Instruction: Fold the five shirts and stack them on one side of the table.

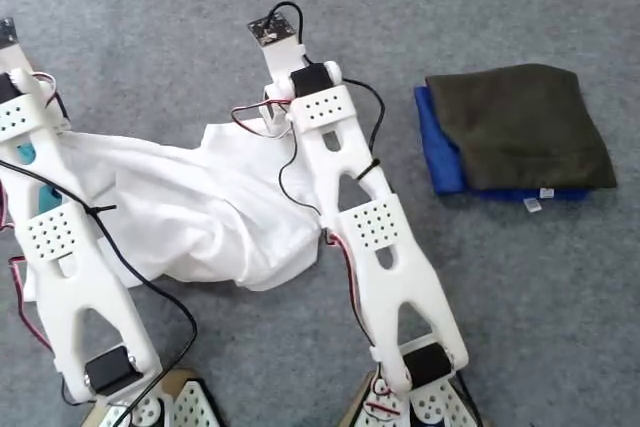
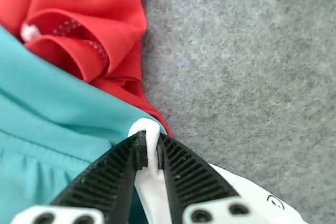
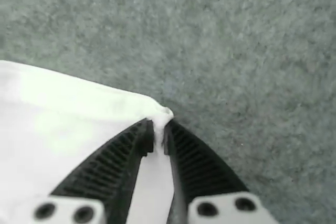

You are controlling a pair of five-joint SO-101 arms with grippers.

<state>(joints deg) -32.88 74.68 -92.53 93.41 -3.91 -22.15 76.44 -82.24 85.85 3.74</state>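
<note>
Now my left fingers (image 2: pixel 132 155) and right fingers (image 3: pixel 143 134) each clench the white shirt's (image 1: pixel 200 202) edge on the grey bench (image 1: pixel 500 277).

loose shirt (image 1: pixel 200 207): left on table (image 1: pixel 500 297) | top folded shirt (image 1: pixel 520 122): on lower folded shirt (image 1: pixel 437 147), right, well apart

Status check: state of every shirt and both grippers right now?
white shirt: unfolded, rumpled
left gripper: shut on white shirt
right gripper: shut on white shirt
blue shirt: folded, bottom of stack
dark olive shirt: folded, on top of blue shirt
red shirt: unfolded, crumpled
teal shirt: unfolded, rumpled, against red shirt
</note>
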